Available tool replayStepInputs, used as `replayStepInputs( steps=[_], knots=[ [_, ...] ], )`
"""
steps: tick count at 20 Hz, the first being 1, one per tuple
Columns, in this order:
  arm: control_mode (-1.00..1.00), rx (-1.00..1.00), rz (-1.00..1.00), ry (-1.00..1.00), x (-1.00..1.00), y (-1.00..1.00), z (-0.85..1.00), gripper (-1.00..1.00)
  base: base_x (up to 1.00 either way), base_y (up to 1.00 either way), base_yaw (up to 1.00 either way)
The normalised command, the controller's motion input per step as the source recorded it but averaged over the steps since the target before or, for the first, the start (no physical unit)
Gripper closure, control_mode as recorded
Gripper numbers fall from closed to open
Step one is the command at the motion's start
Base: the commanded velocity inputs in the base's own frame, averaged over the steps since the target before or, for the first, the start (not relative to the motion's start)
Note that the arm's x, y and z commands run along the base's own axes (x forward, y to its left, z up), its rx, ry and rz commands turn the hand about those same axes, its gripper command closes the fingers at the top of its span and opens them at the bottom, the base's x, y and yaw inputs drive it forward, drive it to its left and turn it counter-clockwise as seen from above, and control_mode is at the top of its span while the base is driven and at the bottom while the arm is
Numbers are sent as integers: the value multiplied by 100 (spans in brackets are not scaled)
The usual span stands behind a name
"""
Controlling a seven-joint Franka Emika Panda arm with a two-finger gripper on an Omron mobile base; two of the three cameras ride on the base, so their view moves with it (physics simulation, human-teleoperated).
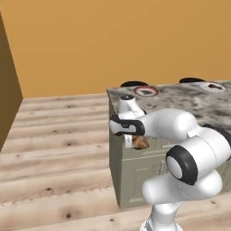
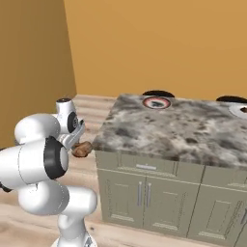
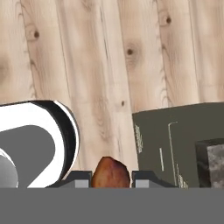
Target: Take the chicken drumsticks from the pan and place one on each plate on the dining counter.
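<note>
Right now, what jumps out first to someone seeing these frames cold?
The gripper holds a golden-brown chicken drumstick in mid-air over the wooden floor, beside the end of the dining counter. On the marble top sits a red-brown-rimmed plate near the far edge, and a white plate further right with something dark on it.

Open floor [image 1: 58,149] beside the dining counter [image 2: 193,130]; bare marble between plates [image 2: 156,102].

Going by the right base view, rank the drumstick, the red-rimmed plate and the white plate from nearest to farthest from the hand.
1. The drumstick, gripped in the hand, left of the dining counter.
2. The red-rimmed plate, at the counter's far edge.
3. The white plate, at the counter's far right.
</note>
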Motion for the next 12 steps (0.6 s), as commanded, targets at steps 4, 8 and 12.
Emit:
replayStepInputs(
  steps=[4, 8, 12],
  knots=[
    [100, 0, 0, 0, 0, 0, 0, 100, 38, 100, -16],
    [100, 0, 0, 0, 0, 0, 0, 100, 54, 97, -22],
    [100, 0, 0, 0, 0, 0, 0, 100, 59, 91, -29]
  ],
)
